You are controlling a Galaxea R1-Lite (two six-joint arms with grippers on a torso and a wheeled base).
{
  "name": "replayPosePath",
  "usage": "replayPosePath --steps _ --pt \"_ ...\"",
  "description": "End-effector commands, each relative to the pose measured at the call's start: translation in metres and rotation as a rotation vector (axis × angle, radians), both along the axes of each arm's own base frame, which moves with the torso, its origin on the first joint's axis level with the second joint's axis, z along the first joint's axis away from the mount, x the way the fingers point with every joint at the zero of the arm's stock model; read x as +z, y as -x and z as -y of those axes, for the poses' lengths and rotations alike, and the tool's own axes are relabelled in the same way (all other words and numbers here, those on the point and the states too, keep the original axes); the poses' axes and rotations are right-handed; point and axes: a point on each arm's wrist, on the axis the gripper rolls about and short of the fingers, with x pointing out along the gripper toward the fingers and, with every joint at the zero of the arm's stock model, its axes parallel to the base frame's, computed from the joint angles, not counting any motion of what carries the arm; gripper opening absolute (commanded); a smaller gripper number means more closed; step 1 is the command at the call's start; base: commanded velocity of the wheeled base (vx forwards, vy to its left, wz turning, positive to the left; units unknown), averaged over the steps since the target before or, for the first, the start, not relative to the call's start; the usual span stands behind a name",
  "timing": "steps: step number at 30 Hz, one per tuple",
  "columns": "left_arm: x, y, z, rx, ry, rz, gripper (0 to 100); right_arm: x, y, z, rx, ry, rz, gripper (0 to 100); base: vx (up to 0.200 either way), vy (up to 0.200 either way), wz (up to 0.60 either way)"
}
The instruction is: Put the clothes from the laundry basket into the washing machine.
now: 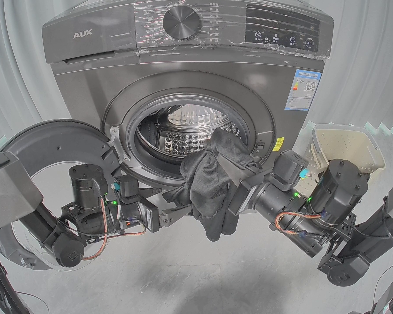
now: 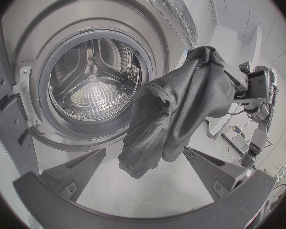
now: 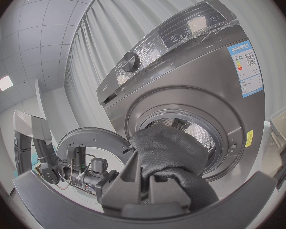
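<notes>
A black mesh garment [image 1: 209, 184] hangs in front of the washing machine's [image 1: 183, 79] open drum [image 1: 187, 131], its upper end at the lower right of the rim. My right gripper [image 1: 225, 164] is shut on it, fingers [image 3: 127, 182] clamped into the cloth [image 3: 171, 150]. My left gripper [image 1: 177, 212] stands open just below and left of the opening. Its spread fingers [image 2: 85, 166] flank the garment's [image 2: 178, 108] hanging lower end. The cream laundry basket [image 1: 349, 145] sits to the machine's right, behind my right arm, its inside hidden.
The round machine door [image 1: 52, 145] is swung wide open at the left, behind my left arm. The steel drum [image 2: 92, 89] looks bare inside. Grey floor lies open in front of the machine. A curtain hangs behind.
</notes>
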Motion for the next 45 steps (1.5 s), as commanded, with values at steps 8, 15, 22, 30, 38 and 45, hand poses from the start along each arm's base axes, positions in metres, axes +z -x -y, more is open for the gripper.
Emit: replayPosePath --steps 8,15,22,30,38,45 --pt "-0.017 -0.016 0.006 0.005 -0.001 0.005 100 0.0 0.003 -0.002 0.007 -0.002 0.002 0 0.0 0.0 0.0" --pt "-0.022 -0.026 0.009 0.01 0.02 0.044 100 -0.003 0.004 0.0 0.007 0.01 -0.01 0 0.0 0.0 0.0" --pt "-0.023 -0.033 0.012 0.004 0.026 0.06 0 -0.004 0.006 0.0 0.013 0.009 -0.009 0 0.0 0.0 0.0" --pt "-0.023 -0.033 0.016 -0.032 0.053 0.093 0 -0.005 0.007 0.0 0.013 0.011 -0.011 0 0.0 0.0 0.0" --pt "-0.024 -0.025 0.013 -0.035 0.066 0.124 0 -0.005 0.007 0.0 0.013 0.007 -0.007 0 0.0 0.0 0.0" --pt "-0.028 -0.021 0.012 -0.032 0.061 0.116 100 -0.004 0.007 0.0 0.013 0.002 -0.002 0 0.0 0.0 0.0"
